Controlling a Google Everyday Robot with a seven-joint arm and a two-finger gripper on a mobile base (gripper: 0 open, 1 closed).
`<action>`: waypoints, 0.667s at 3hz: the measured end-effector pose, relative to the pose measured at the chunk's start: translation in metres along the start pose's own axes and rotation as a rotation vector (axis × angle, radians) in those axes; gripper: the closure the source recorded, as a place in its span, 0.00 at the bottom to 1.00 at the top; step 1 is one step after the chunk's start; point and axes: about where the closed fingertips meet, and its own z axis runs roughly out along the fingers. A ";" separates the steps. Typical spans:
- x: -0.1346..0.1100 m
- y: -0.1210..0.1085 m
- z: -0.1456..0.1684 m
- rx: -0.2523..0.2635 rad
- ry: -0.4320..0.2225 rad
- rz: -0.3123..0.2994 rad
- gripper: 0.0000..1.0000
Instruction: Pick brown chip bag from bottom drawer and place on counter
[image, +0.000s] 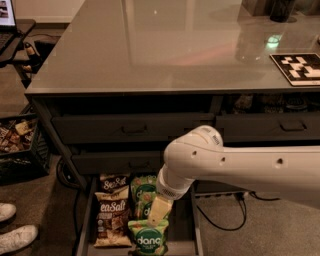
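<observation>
Hand (159, 212) hangs low over the open bottom drawer (85, 226), just above the front green bag (148, 240) and right of the brown chip bag (112, 216). Second brown bag (114, 183) lies behind. Counter (165, 50) bears a patterned marker tile (299, 67).

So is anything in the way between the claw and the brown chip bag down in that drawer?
Nothing visible is. The claw hangs in the bottom drawer over the green dang bags. The nearer brown chip bag lies right beside them, with nothing on top of it.
</observation>
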 end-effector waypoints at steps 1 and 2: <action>-0.018 0.001 0.054 -0.077 -0.047 0.050 0.00; -0.034 0.009 0.103 -0.184 -0.077 0.081 0.00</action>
